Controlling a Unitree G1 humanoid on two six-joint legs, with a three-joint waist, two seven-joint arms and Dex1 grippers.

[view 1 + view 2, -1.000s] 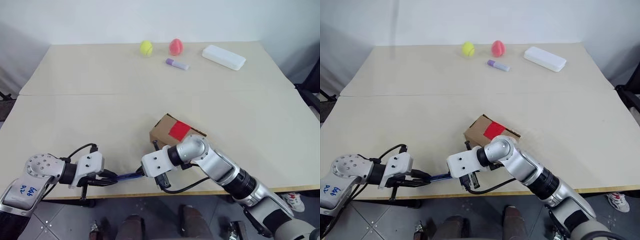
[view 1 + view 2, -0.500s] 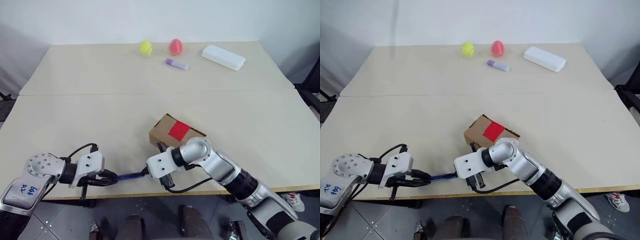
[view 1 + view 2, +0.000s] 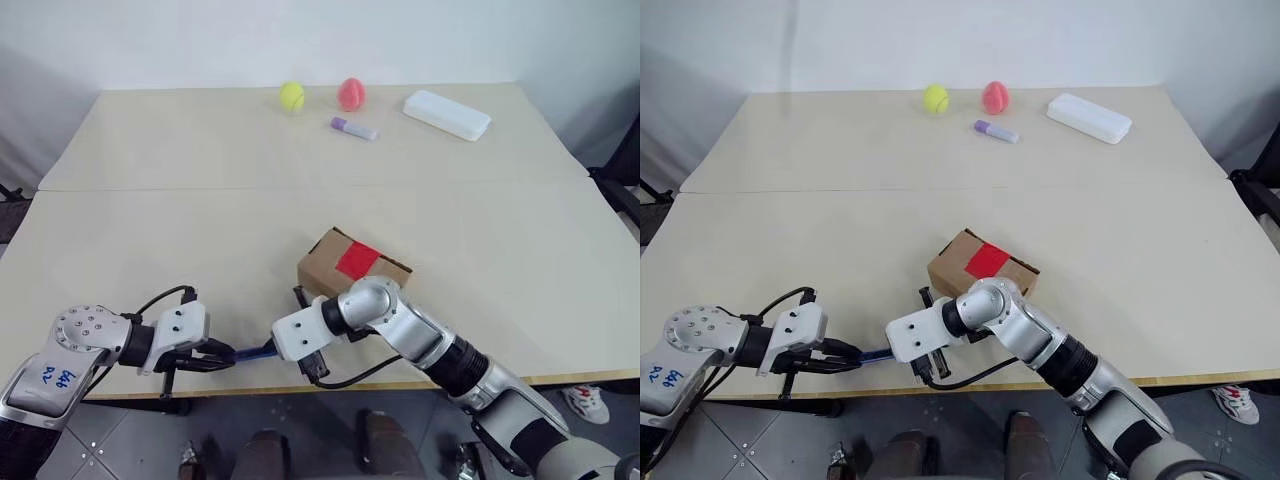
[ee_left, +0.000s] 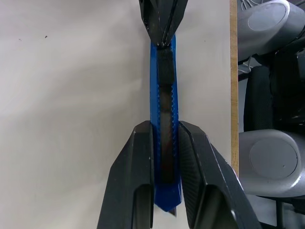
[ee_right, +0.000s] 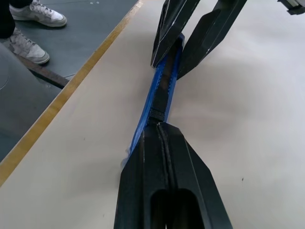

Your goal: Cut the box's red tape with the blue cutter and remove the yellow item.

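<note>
Cutter [image 4: 163, 129] lies along the counter's [image 3: 200, 230] near edge, pinched between the left claw's [image 4: 164, 131] fingers; the right claw [image 5: 162, 125], fingers pressed together, meets its slider. Box [image 3: 345, 268] with red tape [image 3: 358, 261] sits at one o'clock from the cutter.

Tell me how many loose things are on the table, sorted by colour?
Yellow-green: 1, ball
Pink-red: 1, ball
Lilac: 1, tube
White: 1, case
Brown: 1, box with red tape
Blue: 1, cutter
Total: 6
</note>
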